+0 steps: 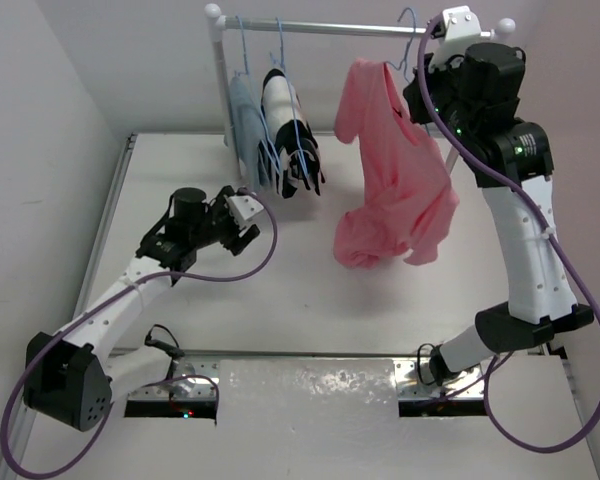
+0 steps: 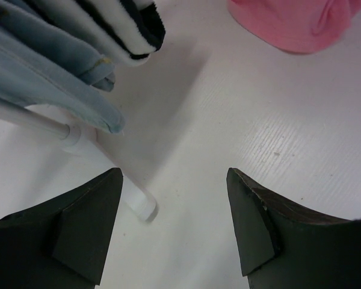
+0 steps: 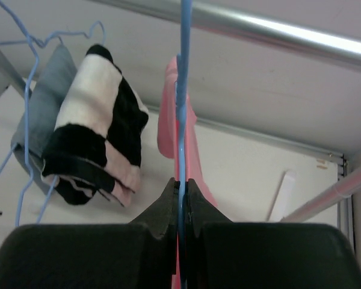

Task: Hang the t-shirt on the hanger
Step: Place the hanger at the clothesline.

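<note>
Right gripper (image 3: 180, 183), upper right of the top view, was clamped shut on the light-blue wire hanger (image 3: 185, 90) just under the rail (image 1: 320, 28), likely to bring the hook to the bar; whether the hook was already over it could not be told. The salmon-pink t-shirt (image 1: 395, 190) draped from that hanger, right of centre, its bunched hem sagging toward the table (image 1: 280, 300). Left gripper (image 2: 174, 174), jaws apart and holding nothing, sat low near the rack's foot (image 2: 145, 208) beside the striped garment (image 1: 285, 110) and the grey-blue garment (image 1: 245, 120), seemingly parked clear.

White links (image 1: 525, 250), black joints (image 1: 480, 80), looping purple cables (image 1: 265, 250), green lights (image 1: 521, 150), black wedge end effector fingers (image 2: 253, 229)
</note>
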Controlling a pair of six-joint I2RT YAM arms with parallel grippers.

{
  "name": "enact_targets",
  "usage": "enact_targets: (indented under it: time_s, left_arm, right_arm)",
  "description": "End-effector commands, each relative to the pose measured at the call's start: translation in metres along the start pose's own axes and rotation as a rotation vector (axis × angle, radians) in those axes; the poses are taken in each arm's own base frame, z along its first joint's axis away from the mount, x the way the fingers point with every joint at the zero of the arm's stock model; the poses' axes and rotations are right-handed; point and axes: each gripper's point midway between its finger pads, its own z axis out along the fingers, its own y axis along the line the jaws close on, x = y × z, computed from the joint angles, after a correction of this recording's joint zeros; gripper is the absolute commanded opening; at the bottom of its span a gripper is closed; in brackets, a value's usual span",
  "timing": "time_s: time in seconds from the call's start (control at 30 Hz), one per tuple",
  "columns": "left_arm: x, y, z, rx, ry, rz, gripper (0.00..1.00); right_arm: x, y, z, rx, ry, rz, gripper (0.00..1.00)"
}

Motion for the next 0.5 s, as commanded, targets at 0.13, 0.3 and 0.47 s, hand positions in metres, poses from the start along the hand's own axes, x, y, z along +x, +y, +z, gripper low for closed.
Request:
enact_targets:
  time_s: [0.13, 0.3, 0.47]
  left_arm:
    - [0.005, 0.008, -0.011, -0.086, -0.022, -0.019, 0.67]
    - [0.009, 0.009, -0.012, -0.104, -0.025, -0.019, 0.67]
    - [0.014, 0.007, -0.011, -0.100, -0.023, -0.022, 0.67]
  right_arm:
    - [-0.069, -0.041, -0.015, 0.248, -0.273, -0.014, 0.00]
    - [-0.031, -0.068, 0.010, 0.344, -0.133, -0.103, 0.00]
    - [-0.009, -0.103, 0.020, 0.403, -0.080, -0.084, 0.00]
